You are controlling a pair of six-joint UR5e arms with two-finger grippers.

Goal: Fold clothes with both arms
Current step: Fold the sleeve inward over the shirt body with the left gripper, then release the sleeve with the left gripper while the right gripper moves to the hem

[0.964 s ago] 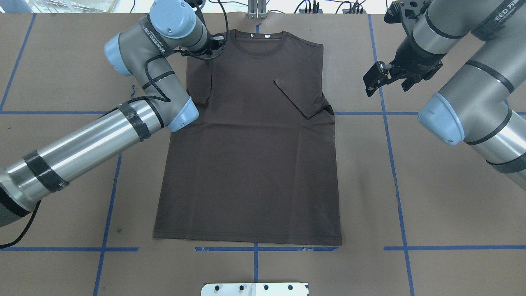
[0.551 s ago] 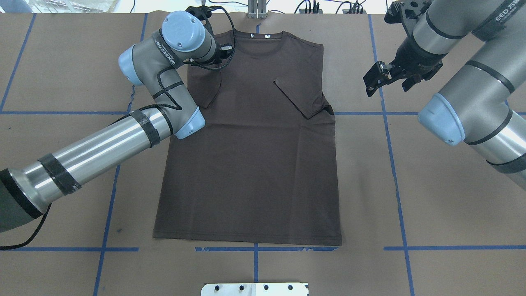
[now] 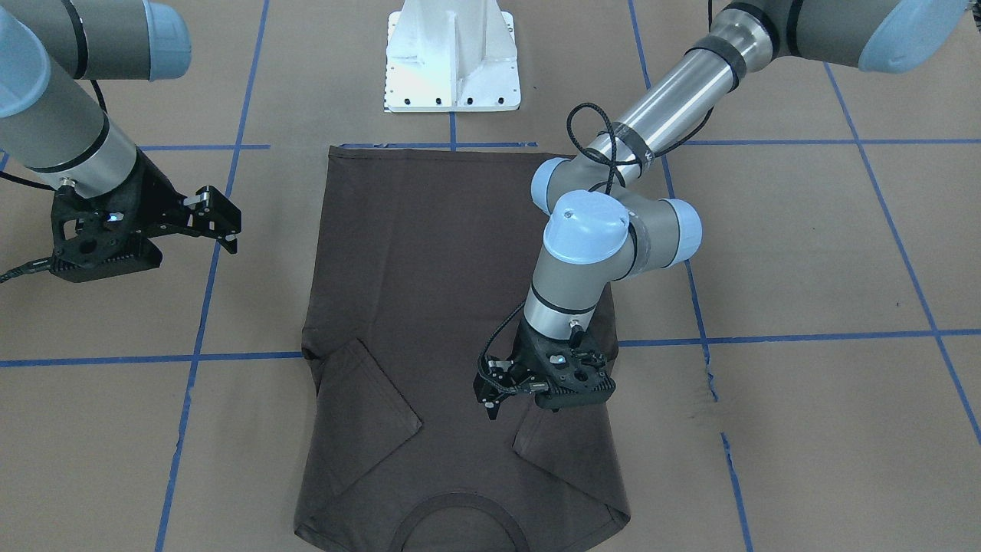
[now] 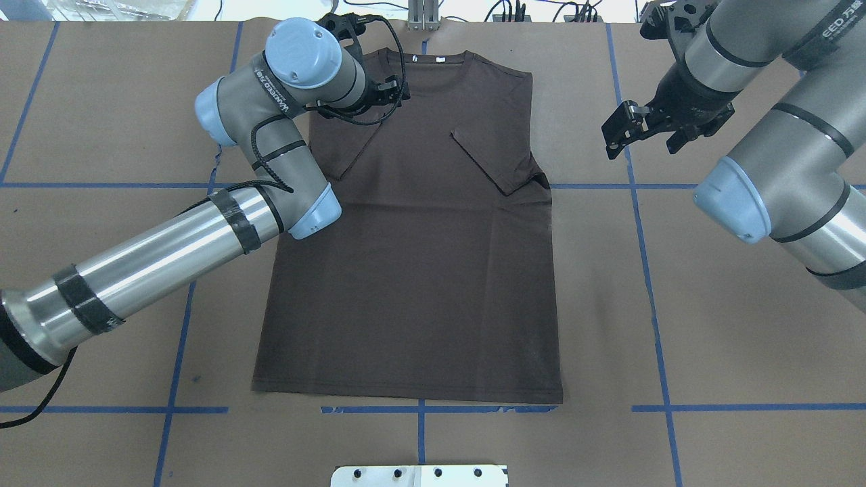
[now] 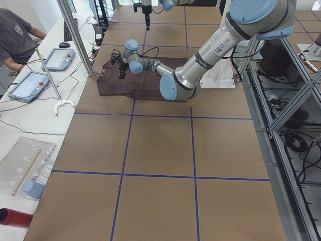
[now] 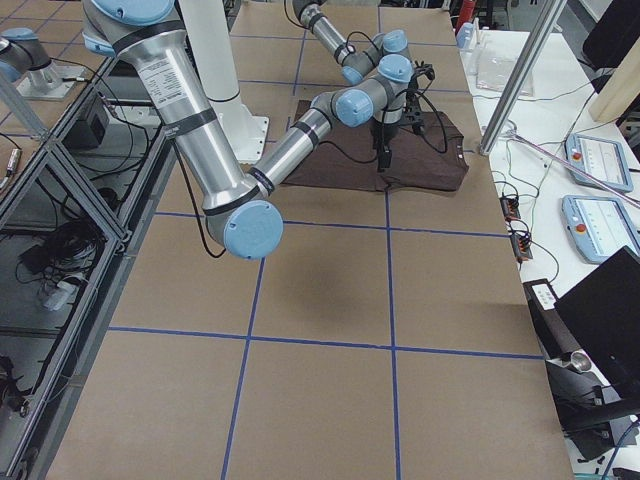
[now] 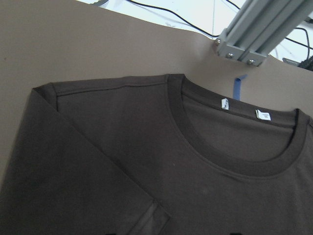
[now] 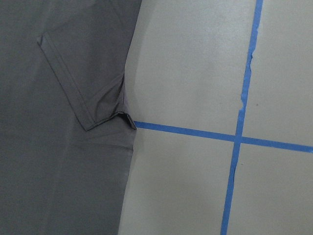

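Note:
The dark brown T-shirt (image 4: pixel 413 270) lies flat on the table, collar (image 7: pixel 230 142) at the far edge and both short sleeves folded in over the chest. My left gripper (image 4: pixel 394 91) hovers over the shirt's left shoulder, just beside the collar. In the front view, the left gripper (image 3: pixel 490 395) looks open and holds no cloth. The folded left sleeve (image 7: pixel 73 171) rests flat below it. My right gripper (image 4: pixel 619 132) stands open over bare table, to the right of the shirt and level with the folded right sleeve (image 8: pixel 83 83).
Blue tape lines (image 4: pixel 643 237) grid the brown table. The white pedestal base (image 3: pixel 452 61) sits beyond the shirt's hem. An aluminium post (image 7: pixel 254 34) stands behind the collar. A person (image 5: pixel 15 40) sits at a side bench with tablets.
My left gripper has travelled right across the shirt's shoulder toward the collar, and the left sleeve now lies folded further over the chest. The right gripper has hardly moved.

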